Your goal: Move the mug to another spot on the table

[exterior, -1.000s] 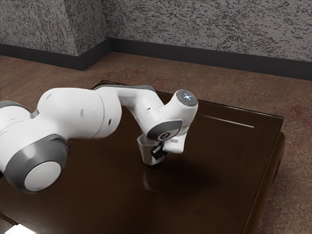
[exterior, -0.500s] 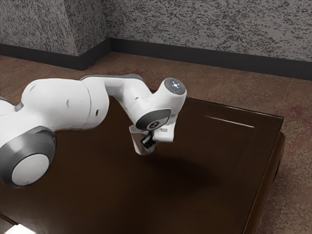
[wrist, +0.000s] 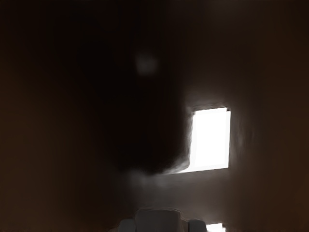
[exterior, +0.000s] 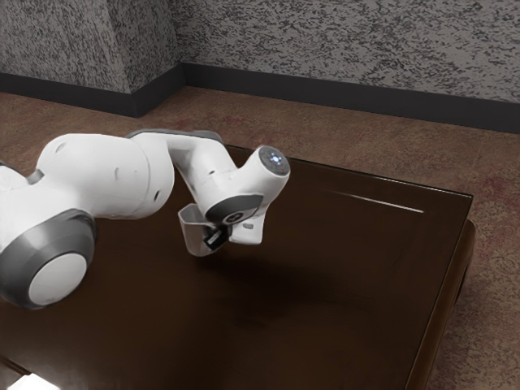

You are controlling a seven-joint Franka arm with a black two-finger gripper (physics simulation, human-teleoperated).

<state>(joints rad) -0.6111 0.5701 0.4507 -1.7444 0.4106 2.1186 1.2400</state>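
Closed on the wall of a pale grey tapered mug (exterior: 193, 231): black two-finger gripper (exterior: 215, 238), fingers pinching the thin smooth side. Held tilted, just clear of the glossy dark brown table (exterior: 366, 268), over its part toward the exterior view's left. Rounded white arm (exterior: 122, 183) curving down to it. Seen from the wrist, a pale blurred mug edge (wrist: 161, 220) under the hand, and a bright rectangular reflection (wrist: 210, 140) on the polished tabletop (wrist: 58, 121).

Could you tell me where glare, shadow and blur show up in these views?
Exterior view: a thin streak of glare on the table near its far edge; a soft shadow under the arm, to the exterior view's right of the mug. Wrist view: a blown-out white rectangle reflected beside a large dark patch; a pale blur at the lower edge.
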